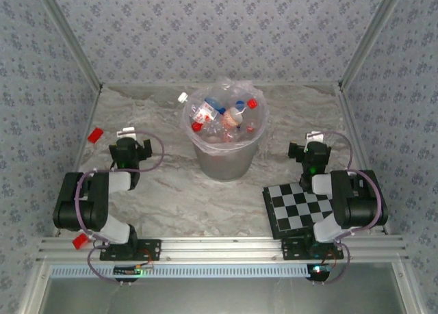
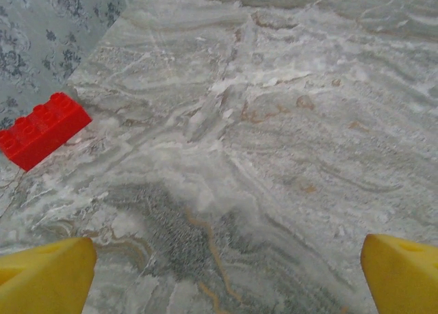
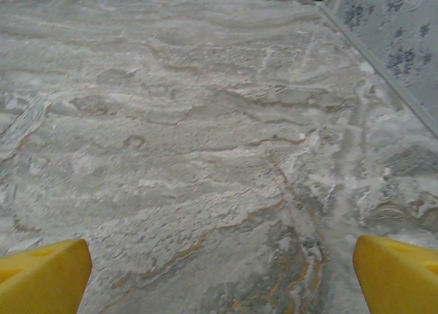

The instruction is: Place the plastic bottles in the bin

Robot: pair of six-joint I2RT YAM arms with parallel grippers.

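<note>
We see the left arm folded left of the bin, the right arm folded right of it. Both pairs of jaws stand apart, empty.

The black-and-white left arm at seven o'clock and right arm at five carry purple cables and yellow claw fingertips.

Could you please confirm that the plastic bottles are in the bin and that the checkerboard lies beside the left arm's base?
Not quite: the checkerboard lies beside the right arm's base, not the left one's, as the top external view shows. The rest stands: the plastic bottles are in the bin.
</note>
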